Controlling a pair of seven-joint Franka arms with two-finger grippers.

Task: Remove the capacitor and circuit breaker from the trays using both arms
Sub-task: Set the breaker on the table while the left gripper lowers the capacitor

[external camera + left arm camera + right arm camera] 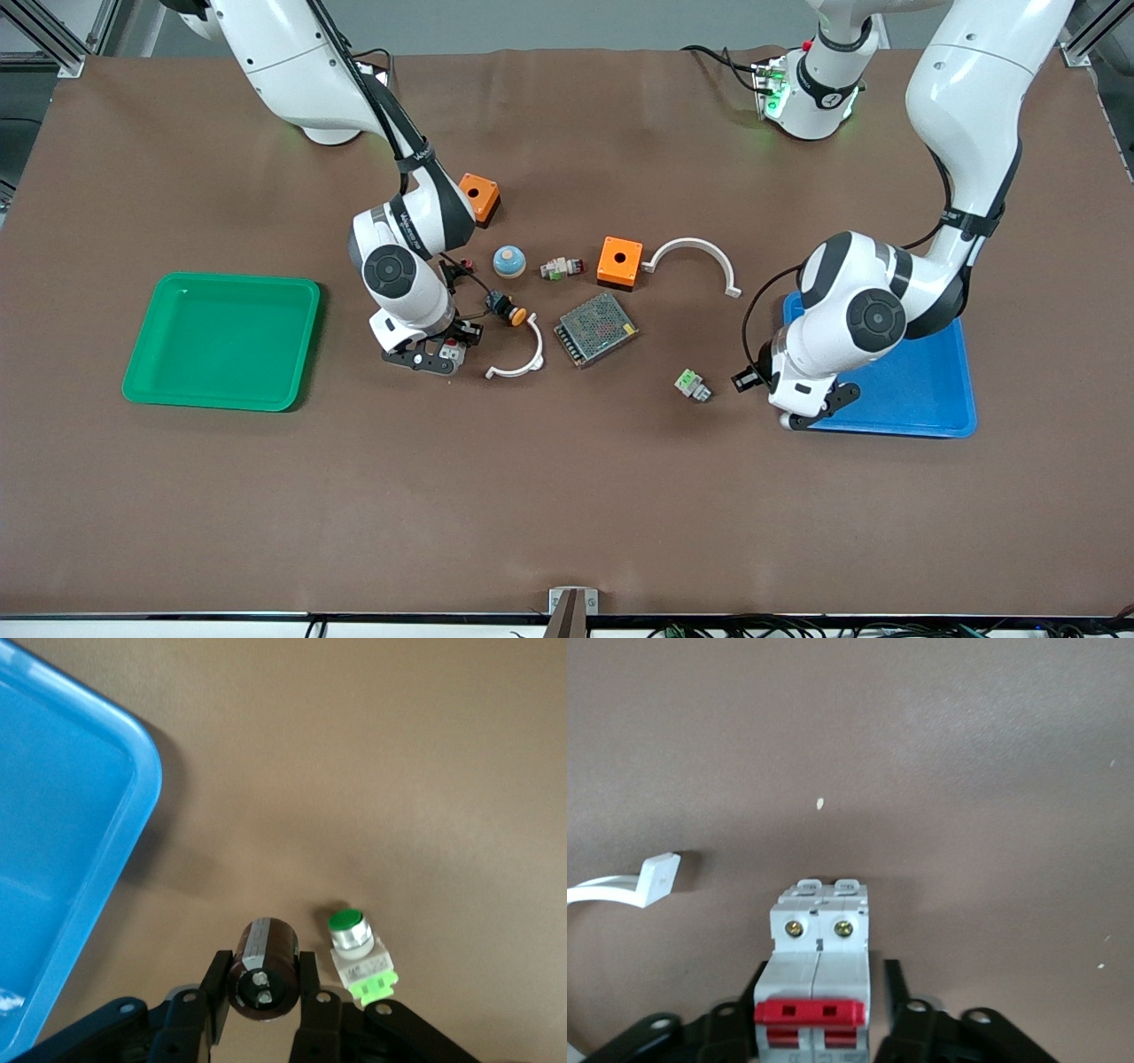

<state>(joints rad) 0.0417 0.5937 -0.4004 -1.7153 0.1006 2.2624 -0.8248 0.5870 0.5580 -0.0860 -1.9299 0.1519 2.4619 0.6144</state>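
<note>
While the left tool (264,992) pinches the capacitor (263,967), the right tool (819,1014), spread beside the circuit breaker (818,970), should rise straight off the tabletop (567,496).

- Two white arms, left arm (886,301) and right arm (403,257), with rounded joint housings and black bands.
- Black cables along them.
- Black fingers (310,988) with round screws.

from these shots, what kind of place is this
Probably a robotics lab bench: two arms over a brown-covered table, a green tray and a blue tray, and loose electrical parts like a circuit breaker and a capacitor.
</note>
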